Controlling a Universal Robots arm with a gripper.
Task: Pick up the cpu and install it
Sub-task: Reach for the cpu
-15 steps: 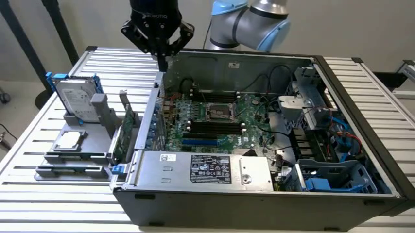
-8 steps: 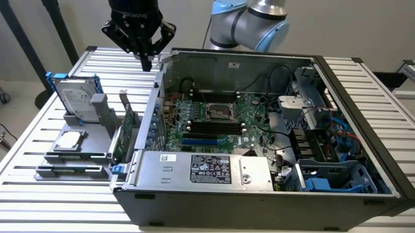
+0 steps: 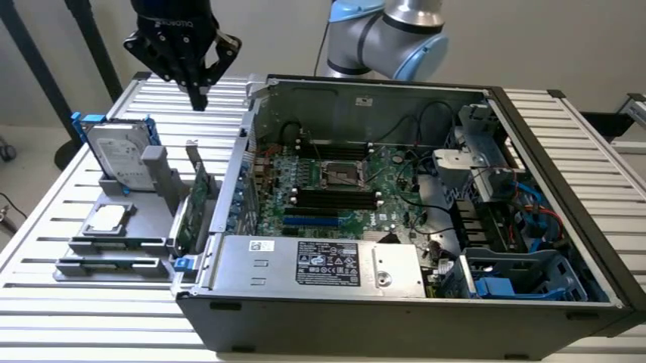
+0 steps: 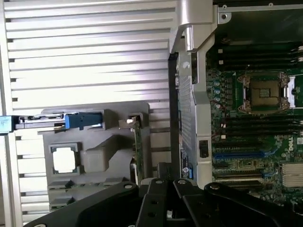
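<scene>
While the cpu (image 3: 107, 218) sits by the hard drive (image 3: 119, 155), empty fingers (image 3: 198, 95) hang clenched

Bright even light w/ glare on table (image 4: 90, 71).

Robotics lab bench, I'd say: a silver-and-blue jointed robot arm (image 3: 389, 38) stands at the far edge of a ribbed aluminium table (image 3: 81, 302). An opened dark grey desktop computer case (image 3: 404, 310) sits on it.
</scene>
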